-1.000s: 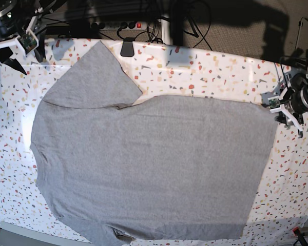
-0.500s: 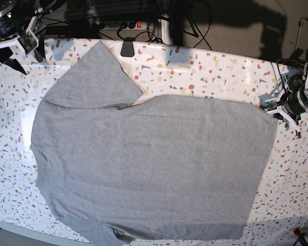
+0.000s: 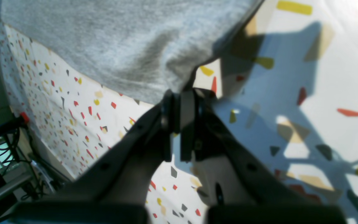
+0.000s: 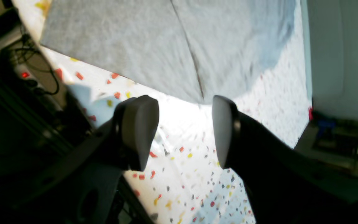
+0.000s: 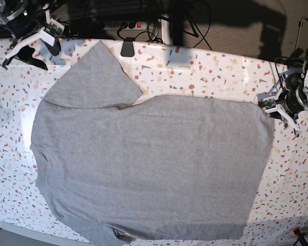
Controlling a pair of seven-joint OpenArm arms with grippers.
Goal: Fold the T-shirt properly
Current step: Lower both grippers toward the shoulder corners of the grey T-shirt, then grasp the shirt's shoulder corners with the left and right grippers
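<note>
Since its fingers closed, left gripper (image 5: 271,108) pinches T-shirt (image 5: 154,164).

I see a white table (image 5: 210,72) speckled with red, yellow and dark terrazzo flecks. On it the grey T-shirt (image 5: 154,164) lies spread flat, plain side up, one sleeve reaching toward the far edge, its hem by the left gripper.

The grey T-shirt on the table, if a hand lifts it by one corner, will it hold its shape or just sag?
The T-shirt will probably sag: it is thin knit cloth lying flat. Where the left hand has pinched its corner, the fabric already puckers into soft folds, so it looks floppy. It likely feels light, yet being so wide, most of it may drag across the table rather than rise.
</note>
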